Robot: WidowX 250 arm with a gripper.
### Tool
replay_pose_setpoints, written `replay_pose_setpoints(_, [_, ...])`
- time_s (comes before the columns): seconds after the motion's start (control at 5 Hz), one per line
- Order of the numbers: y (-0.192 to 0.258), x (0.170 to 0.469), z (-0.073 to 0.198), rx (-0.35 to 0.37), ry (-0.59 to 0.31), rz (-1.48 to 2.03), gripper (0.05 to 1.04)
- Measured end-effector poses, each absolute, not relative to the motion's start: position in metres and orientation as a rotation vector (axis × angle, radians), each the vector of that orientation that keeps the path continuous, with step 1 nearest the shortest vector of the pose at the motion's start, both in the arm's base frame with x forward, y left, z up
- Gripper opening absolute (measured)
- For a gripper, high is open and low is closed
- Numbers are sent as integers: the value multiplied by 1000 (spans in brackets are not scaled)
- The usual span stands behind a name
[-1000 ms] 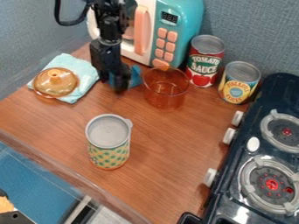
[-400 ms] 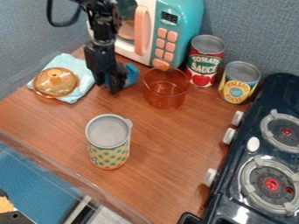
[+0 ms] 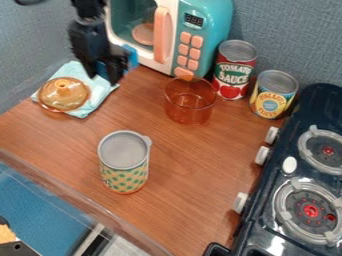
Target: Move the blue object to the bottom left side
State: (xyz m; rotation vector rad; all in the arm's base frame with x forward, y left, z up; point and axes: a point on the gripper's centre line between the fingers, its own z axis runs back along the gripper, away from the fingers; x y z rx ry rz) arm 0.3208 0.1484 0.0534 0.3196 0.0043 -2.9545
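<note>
Gripper and blue object: since the earlier frame, the gripper and the blue object have shifted together, up and left in the view, from before the microwave to beyond its left front corner.
Fingers: closed about the blue object, judging by how it travels with them; blue shows on both sides.
Blue object: beside the microwave's left front corner, apparently lifted off the counter.
Lid: on the cloth, left of the microwave; the lid is near the gripper.
Pot: just in front of the microwave, the pot is out of the likely path.
Can: well out in front of the microwave, the patterned can bounds the likely goal on the right.
Carry: keep the grip firm and the height up until past lid and cloth, then come away from the microwave toward the near left counter.
Setting down: lower slowly, clear of the front edge, and let go only once the base is resting flat.
</note>
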Motion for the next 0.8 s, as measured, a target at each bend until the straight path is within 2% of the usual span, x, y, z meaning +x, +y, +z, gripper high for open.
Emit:
replay_pose_setpoints(0.2, [155, 292, 65, 339, -15, -2830, 615])
replay_pose_setpoints(0.4, [165, 253, 56, 311, -41, -2724, 615])
replay_pose_setpoints(0.6, [177, 227, 43, 259, -26, -2697, 615])
replay_pose_setpoints(0.8, [186, 209, 28, 247, 47, -2738, 615])
